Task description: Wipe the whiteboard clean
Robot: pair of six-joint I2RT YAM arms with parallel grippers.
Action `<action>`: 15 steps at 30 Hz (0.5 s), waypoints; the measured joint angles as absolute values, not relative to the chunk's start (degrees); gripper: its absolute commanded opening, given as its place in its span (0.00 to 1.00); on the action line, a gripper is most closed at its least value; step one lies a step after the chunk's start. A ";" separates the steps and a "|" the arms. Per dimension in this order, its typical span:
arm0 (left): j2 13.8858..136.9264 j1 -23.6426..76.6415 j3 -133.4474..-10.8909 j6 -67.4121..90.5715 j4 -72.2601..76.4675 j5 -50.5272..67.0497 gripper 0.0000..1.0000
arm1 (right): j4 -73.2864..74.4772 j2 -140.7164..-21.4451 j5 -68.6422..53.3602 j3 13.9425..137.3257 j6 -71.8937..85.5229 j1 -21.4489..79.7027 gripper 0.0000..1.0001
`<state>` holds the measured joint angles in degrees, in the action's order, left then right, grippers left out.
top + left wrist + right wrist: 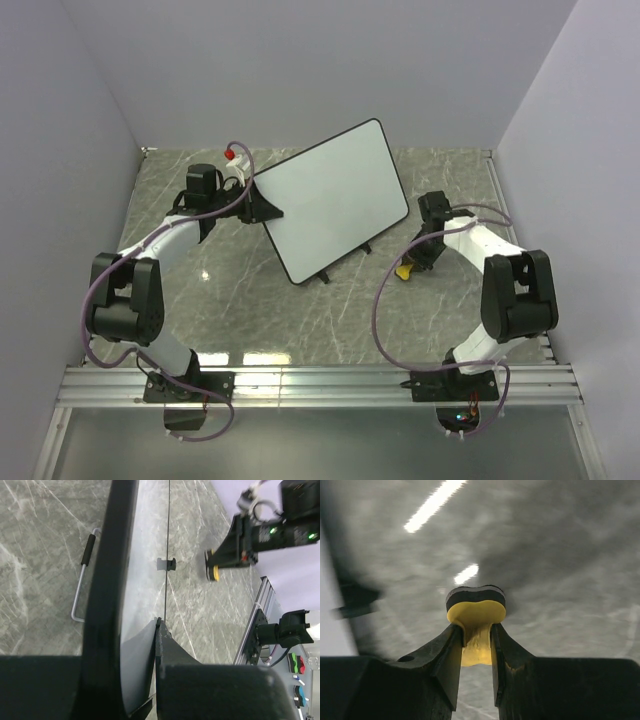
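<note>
left tool point(265, 207): clamped together on the left edge of the whiteboard point(330, 200), one finger on each face. It is gripping the rim, so the writing face is staying uncovered.
whiteboard: sitting mid-desk, tilted up off the desk point(250, 310). Its left-hand side is being held raised, and its feet point(325, 277) are pointing down at the near edge. I can't tell whether they are touching the desk. The face is angling up and toward the right arm.
why propped: my read is that the left arm is acting as a fixture. It is presenting the face and bracing it so a wipe does not push the board away.
right tool point(476, 640): pinching the yellow eraser point(476, 612) by its narrow waist. The jaws are partly apart, only as far as the eraser's width.
eraser orientation: the dark felt side is facing away from the fingers, so the pad is leading into whatever it meets.
eraser position: hanging low over the desk, just off the board's lower right corner and apart from it.
board surface: looking blank from the top view. No marks are showing up at this resolution, so I can't judge how much erasing is left.
next move: the eraser is probably about to be set down on the desk and let go.
risk: pushing hard on the far side is likely to lever the board in a single-edge grip.
</note>
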<state>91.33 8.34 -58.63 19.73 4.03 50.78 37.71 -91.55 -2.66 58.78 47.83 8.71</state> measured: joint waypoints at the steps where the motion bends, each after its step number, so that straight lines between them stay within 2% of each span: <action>1: 91.33 8.34 -58.63 19.79 3.99 50.72 0.09 | 38.33 -91.88 -2.17 57.36 47.42 8.25 0.00; 2: 91.33 8.34 -58.63 19.81 3.99 50.68 0.16 | 38.81 -92.09 -1.87 56.45 47.09 7.86 0.00; 4: 91.29 8.34 -58.63 19.68 3.81 50.11 0.23 | 39.40 -92.31 -1.32 55.13 46.48 7.20 0.00; 5: 91.26 8.34 -58.63 19.42 3.38 49.30 0.30 | 39.66 -92.31 -1.08 54.89 46.22 6.98 0.00; 6: 91.24 8.29 -58.61 18.76 2.74 48.25 0.34 | 39.66 -92.31 -0.95 54.87 45.87 6.76 0.04; 7: 91.24 8.25 -58.48 18.09 1.89 47.11 0.37 | 39.51 -92.31 -0.84 54.87 45.50 6.63 0.11; 8: 91.24 8.14 -58.19 17.58 1.21 46.15 0.41 | 39.40 -92.31 -0.80 54.87 45.25 6.50 0.28; 11: 91.24 7.86 -57.47 16.97 -0.40 44.21 0.45 | 39.07 -92.27 -0.67 54.87 44.60 6.46 0.54; 15: 91.09 7.88 -57.39 15.44 -1.83 42.70 0.46 | 38.70 -92.03 -0.58 54.78 43.57 6.48 0.67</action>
<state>91.09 7.88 -57.39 15.44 -1.83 42.70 38.70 -92.03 -0.58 54.78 43.57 6.48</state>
